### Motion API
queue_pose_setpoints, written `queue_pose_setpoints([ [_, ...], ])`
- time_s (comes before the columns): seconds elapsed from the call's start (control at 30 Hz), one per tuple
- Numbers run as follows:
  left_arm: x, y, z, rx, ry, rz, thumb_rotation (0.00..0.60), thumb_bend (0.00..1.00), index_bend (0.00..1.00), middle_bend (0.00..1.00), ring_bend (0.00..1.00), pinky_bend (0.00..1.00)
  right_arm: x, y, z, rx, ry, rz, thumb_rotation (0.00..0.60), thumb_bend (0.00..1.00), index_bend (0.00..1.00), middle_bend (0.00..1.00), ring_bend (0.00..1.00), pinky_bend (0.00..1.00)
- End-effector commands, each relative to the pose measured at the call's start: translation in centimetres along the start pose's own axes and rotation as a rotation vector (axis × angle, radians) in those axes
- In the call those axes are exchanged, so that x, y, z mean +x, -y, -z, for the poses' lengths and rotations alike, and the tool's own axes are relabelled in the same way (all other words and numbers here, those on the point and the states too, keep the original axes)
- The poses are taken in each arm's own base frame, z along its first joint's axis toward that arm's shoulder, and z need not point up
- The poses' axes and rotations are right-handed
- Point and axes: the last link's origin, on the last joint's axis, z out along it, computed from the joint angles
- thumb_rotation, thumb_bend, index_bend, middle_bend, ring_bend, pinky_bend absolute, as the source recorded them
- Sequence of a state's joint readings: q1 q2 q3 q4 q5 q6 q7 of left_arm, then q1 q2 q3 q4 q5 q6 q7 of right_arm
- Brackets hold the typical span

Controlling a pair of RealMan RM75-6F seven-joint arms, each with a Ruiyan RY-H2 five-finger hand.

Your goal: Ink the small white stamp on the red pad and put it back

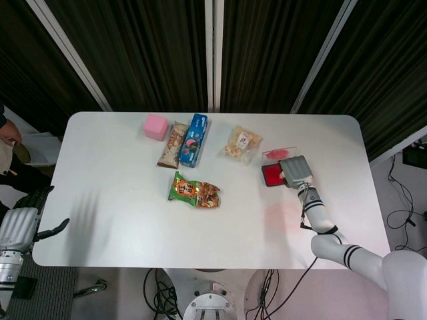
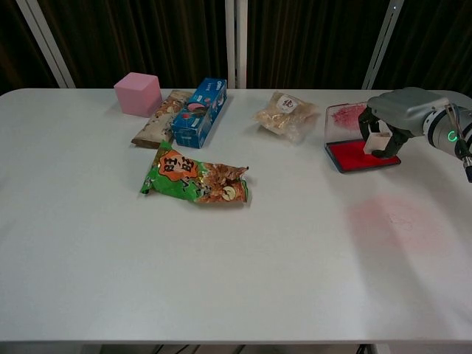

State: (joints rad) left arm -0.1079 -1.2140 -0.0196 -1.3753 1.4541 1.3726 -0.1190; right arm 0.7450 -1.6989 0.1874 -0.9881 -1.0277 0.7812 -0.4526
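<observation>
The red ink pad (image 2: 352, 156) (image 1: 271, 175) lies open at the table's right, its clear lid (image 2: 344, 116) tipped back behind it. My right hand (image 2: 398, 113) (image 1: 296, 171) hovers low over the pad's right end and pinches the small white stamp (image 2: 377, 142), whose base sits down on or just above the red surface. In the head view the hand covers the stamp. My left hand (image 1: 20, 227) hangs off the table's left edge with its fingers apart, holding nothing.
A green snack bag (image 2: 195, 181) lies mid-table. At the back stand a pink cube (image 2: 138, 94), a brown snack bar (image 2: 158, 120), a blue box (image 2: 200, 110) and a clear snack packet (image 2: 285, 112). A pink ink smear (image 2: 389, 217) marks the table in front of the pad.
</observation>
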Motion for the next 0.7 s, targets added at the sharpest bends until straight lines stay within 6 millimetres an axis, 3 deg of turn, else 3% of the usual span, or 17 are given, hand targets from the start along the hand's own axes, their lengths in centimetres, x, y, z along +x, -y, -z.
queue_pose_setpoints([
  [0.03, 0.0, 0.0, 0.0, -0.001, -0.001, 0.000, 0.158, 0.16, 0.08, 0.12, 0.12, 0.21, 0.2, 0.0, 0.0, 0.002, -0.008, -0.010, 0.600, 0.35, 0.64, 0.58, 0.71, 0.91],
  [0.4, 0.2, -0.4, 0.0, -0.009, -0.008, 0.002, 0.155, 0.16, 0.08, 0.12, 0.12, 0.21, 3.6, -0.8, 2.1, 0.020, -0.101, -0.060, 0.600, 0.35, 0.64, 0.58, 0.71, 0.91],
  [0.53, 0.2, -0.6, 0.2, -0.012, -0.011, 0.003, 0.160, 0.16, 0.08, 0.12, 0.12, 0.21, 3.4, -1.3, 3.9, 0.031, -0.092, -0.052, 0.600, 0.35, 0.64, 0.58, 0.71, 0.91],
  [0.7, 0.1, -0.8, 0.3, -0.018, -0.013, 0.005, 0.156, 0.16, 0.08, 0.12, 0.12, 0.21, 1.6, -1.6, 6.8, 0.042, -0.038, -0.029, 0.600, 0.35, 0.64, 0.58, 0.71, 0.90],
])
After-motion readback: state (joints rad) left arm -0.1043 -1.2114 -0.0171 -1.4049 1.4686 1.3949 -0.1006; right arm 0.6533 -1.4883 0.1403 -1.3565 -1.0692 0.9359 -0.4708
